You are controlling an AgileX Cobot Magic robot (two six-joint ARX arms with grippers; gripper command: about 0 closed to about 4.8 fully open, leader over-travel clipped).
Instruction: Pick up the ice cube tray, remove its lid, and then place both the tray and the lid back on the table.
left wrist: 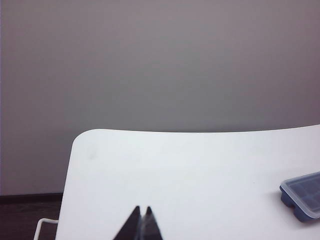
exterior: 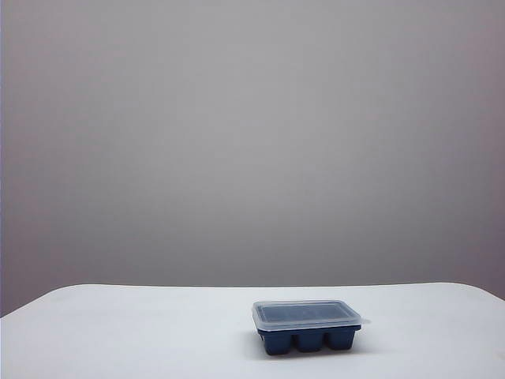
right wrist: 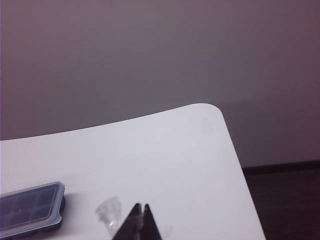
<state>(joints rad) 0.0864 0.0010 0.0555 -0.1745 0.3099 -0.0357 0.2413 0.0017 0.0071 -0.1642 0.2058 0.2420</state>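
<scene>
The left hand (left wrist: pixel 141 220) shows only as two dark fingertips pressed together, holding nothing, above the bare white bench (left wrist: pixel 175 170) near its rounded corner. Nothing lies between it and the ice cube tray (left wrist: pixel 304 197), which sits well off to one side and is cut off by the frame edge. A thin white wire frame (left wrist: pixel 42 225) peeks out below the bench edge, too little of it visible to identify.

The right hand (right wrist: pixel 141 220) is likewise closed and empty, only its tips in frame. Just beside them lies a small clear, crumpled-looking scrap (right wrist: pixel 110 210); what it is cannot be told. Farther off, the tray is partly cut off at the frame edge.

In the exterior view neither hand appears. One tray (exterior: pixel 309 339) stands on the bench, right of centre, with one frosted lid (exterior: pixel 306 313) seated on top, overhanging slightly. Three cells show on the near side; the rest are hidden.
</scene>
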